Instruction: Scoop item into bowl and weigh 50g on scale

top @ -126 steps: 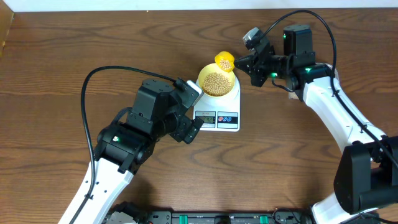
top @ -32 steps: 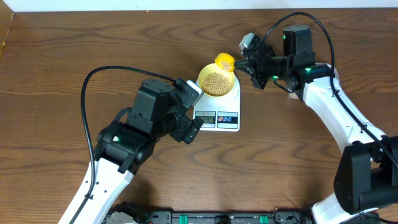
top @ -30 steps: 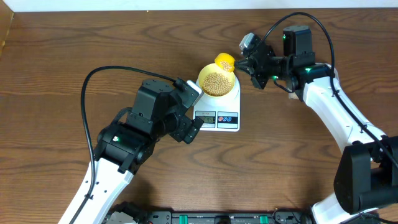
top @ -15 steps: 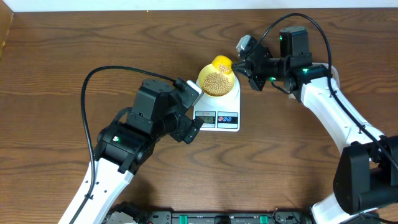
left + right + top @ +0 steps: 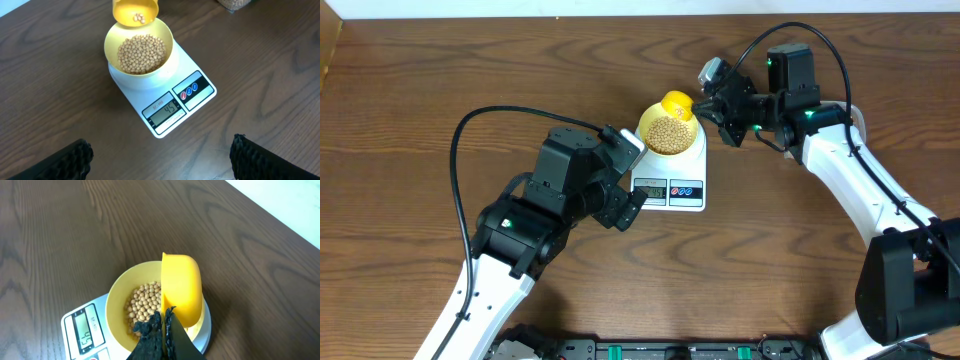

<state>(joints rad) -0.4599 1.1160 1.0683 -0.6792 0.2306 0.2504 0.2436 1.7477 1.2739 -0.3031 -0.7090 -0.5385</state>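
The right claw [image 5: 163, 316], pinching the scoop [image 5: 182, 290], has slid it over the bowl [image 5: 112, 37]. The left claw [image 5: 162, 157] stays spread, empty. The scale [image 5: 197, 75] reads 45, so a few more beans [image 5: 141, 52] are needed.

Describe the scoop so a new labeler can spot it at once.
On the brown wood table, find the white scale at centre carrying a pale-yellow bowl of beans. The scoop is the small cup tilted over the bowl's far rim, gripped by the right end effector. Unlike the bowl, it is a deeper orange-yellow and holds only a few beans.
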